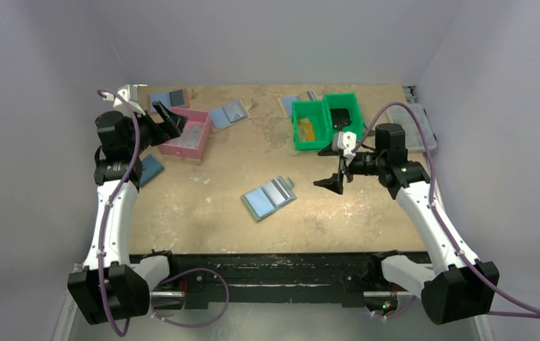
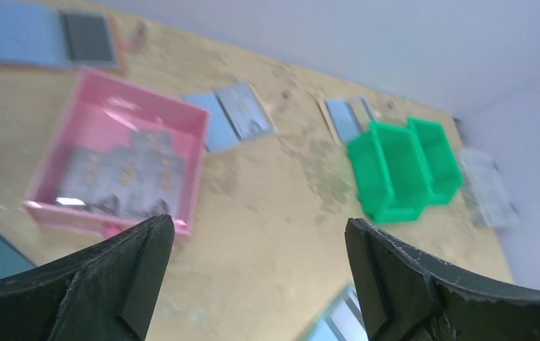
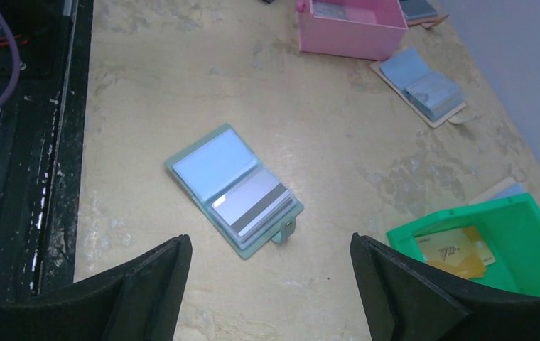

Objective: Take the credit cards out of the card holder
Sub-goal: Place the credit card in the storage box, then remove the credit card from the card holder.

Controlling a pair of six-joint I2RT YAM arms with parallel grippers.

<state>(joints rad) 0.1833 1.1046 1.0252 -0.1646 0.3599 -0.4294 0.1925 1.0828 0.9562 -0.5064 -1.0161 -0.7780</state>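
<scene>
Card holder (image 1: 268,197) lies open at mid-worktop (image 1: 203,206); orange credit cards (image 1: 305,131) in green bin (image 1: 324,117) at 1 o'clock; left fingers (image 2: 128,266) spread wide, empty, by pink bin (image 1: 182,150) at 10 o'clock; right fingers (image 3: 143,288) spread, empty.

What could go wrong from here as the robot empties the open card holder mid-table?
1. The card holder lies loose and flat; a pull by the right hand alone might drag it along.
2. The striped card sits flush in its pocket, so a grip may slip off.
3. The left hand hovers by the pink bin, far from helping.
</scene>
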